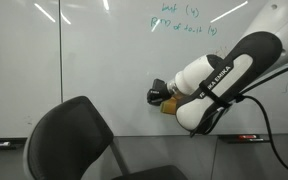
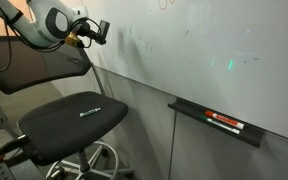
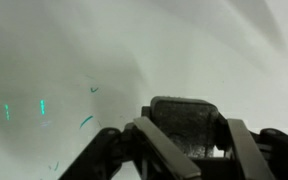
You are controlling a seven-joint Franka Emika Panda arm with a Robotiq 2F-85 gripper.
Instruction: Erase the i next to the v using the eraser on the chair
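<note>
My gripper [image 3: 184, 135] is shut on a dark rectangular eraser [image 3: 184, 118] and holds it up at the whiteboard [image 3: 134, 50]. In both exterior views the gripper [image 1: 157, 96] [image 2: 96, 31] is a short way off the board surface; I cannot tell whether the eraser touches it. In the wrist view, left of the eraser, there are short upright teal strokes [image 3: 42, 106] and a small slanted teal stroke [image 3: 87, 121]. I cannot tell which is the i and which the v. Faint small marks [image 2: 136, 42] show just beside the eraser. The black chair [image 1: 69, 140] [image 2: 69, 120] stands below the gripper.
Big teal lines of words [image 1: 184, 20] run along the top of the board, and orange scribbles [image 2: 164, 4] sit at its top edge. A black marker tray [image 2: 222, 122] with markers hangs under the board. The white arm [image 1: 224, 75] reaches across in front of the board.
</note>
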